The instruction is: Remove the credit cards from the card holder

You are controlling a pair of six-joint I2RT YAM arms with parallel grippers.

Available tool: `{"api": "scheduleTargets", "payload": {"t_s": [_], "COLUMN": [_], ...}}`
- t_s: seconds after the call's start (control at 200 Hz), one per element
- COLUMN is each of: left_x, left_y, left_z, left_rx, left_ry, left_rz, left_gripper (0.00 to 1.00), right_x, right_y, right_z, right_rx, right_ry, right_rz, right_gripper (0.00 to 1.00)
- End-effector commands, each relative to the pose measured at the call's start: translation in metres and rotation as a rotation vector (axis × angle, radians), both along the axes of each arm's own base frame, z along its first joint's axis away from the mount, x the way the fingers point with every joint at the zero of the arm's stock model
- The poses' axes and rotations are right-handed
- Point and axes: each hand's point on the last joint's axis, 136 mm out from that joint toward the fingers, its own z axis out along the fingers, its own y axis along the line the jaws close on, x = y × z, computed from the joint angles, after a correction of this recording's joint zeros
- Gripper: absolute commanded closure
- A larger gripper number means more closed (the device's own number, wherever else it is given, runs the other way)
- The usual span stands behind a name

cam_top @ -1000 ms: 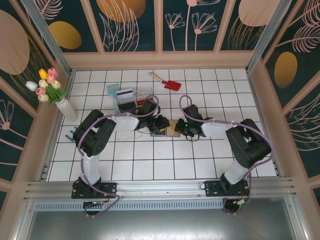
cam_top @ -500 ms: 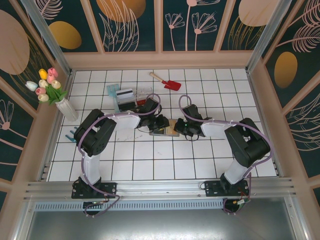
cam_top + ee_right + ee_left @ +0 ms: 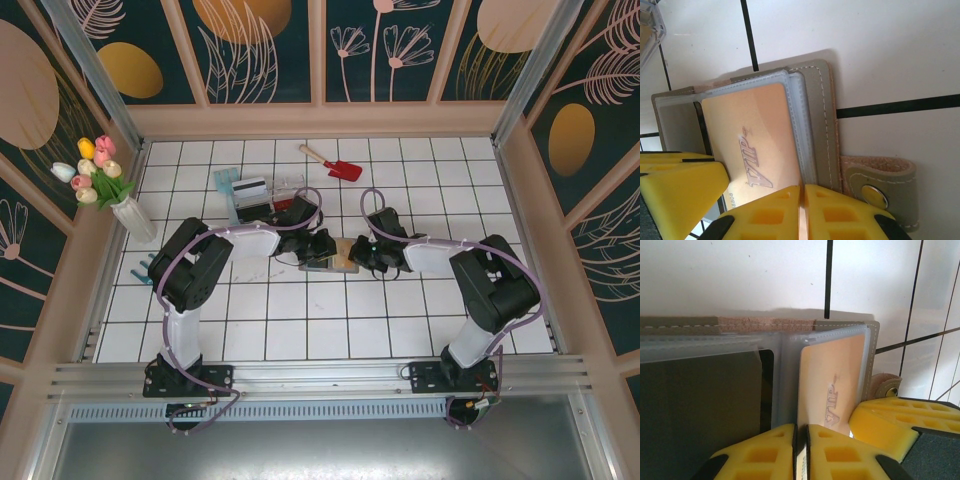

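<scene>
The card holder [image 3: 334, 263] lies open on the white tiles between my two grippers. An orange-yellow credit card [image 3: 832, 375] marked VIP sits in its clear slot pocket, beside a dark panel [image 3: 700, 405]. My left gripper [image 3: 801, 452] is closing on that card's near edge. In the right wrist view the same card [image 3: 755, 135] lies under the clear pocket. My right gripper [image 3: 802, 212] is shut on the edge of the clear pocket [image 3: 822, 115], next to the holder's snap tab [image 3: 880, 185]. Seen from above, the left gripper [image 3: 322, 247] and the right gripper [image 3: 362, 253] almost meet over the holder.
A clear plastic tray [image 3: 258, 195] holding cards stands just behind the left arm. A red toy shovel [image 3: 338, 165] lies at the back. A vase of tulips [image 3: 125, 205] stands at the left wall, with a small blue object [image 3: 150, 272] in front of it.
My left gripper's jaws are closing onto the card's edge. The right gripper and the holder have stayed put.
</scene>
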Motion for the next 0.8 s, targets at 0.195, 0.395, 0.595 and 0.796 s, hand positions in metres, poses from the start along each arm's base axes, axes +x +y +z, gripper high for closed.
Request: {"api": "scheduleTargets", "payload": {"t_s": [0.195,0.395,0.595,0.796], "left_x": [-0.001,-0.004,-0.005,-0.005], "left_y": [0.004,0.008,0.014,0.024], "left_z": [0.018,0.033,0.024,0.019], "left_rx": [-0.034,-0.084,-0.060,-0.032], "left_ry": [-0.065,-0.103,-0.090,-0.079], "left_rz": [-0.053,-0.075,-0.074,-0.066], "left_gripper": [0.91,0.93,0.96,1.00], "right_x": [-0.013,-0.014,-0.014,-0.012], "right_y": [-0.023,-0.033,-0.034,-0.032], "right_z": [-0.034,-0.041,-0.042,-0.038], "right_rx": [-0.114,-0.173,-0.182,-0.175], "right_ry": [0.091,0.096,0.097,0.085], "right_rz": [-0.033,-0.045,-0.046,-0.045], "right_gripper": [0.87,0.87,0.87,0.87]}}
